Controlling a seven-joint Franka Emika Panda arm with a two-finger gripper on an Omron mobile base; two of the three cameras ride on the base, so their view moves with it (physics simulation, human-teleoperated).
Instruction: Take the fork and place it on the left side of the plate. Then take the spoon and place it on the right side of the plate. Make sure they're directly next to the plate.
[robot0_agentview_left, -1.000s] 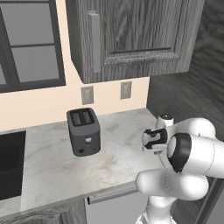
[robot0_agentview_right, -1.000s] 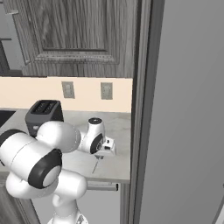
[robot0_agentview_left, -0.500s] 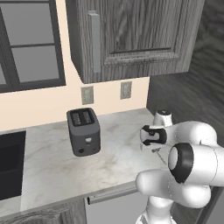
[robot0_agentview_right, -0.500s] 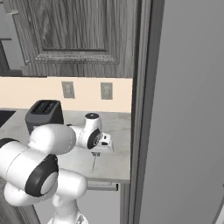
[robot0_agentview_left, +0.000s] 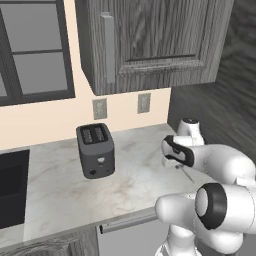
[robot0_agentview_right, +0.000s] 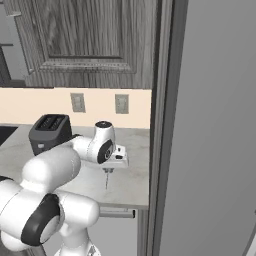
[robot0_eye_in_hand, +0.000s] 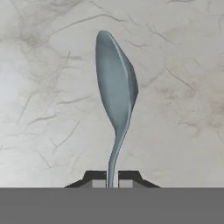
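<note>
We see a pale marble bench (robot0_agentview_left: 65, 180) running under dark wood wall cabinets (robot0_agentview_left: 150, 45), with a peach wall behind it. Over the right part of the bench, our end effector (robot0_eye_in_hand: 112, 183) hangs above the stone with its fingertips (robot0_eye_in_hand: 98, 183) pressed onto the handle of the spoon (robot0_eye_in_hand: 115, 98). In the hand view the spoon's silver-grey bowl stands out ahead of the fingers, turned partly edge-on, with bare veined marble behind it. From the right base view the spoon (robot0_agentview_right: 106, 179) sticks out roughly level from the fingertips as a thin stem, toward the front edge of the bench; we cannot tell whether it touches the surface. In the left base view it shows as a slim sliver (robot0_agentview_left: 186, 173) slanting below the white wrist. To the left of the end effector, well apart from it, a dark grey two-slot toaster (robot0_agentview_left: 95, 150) stands upright on the bench. Two wall sockets (robot0_agentview_left: 144, 102) sit on the far wall behind it, and a window (robot0_agentview_left: 32, 50) lies further left.
</note>
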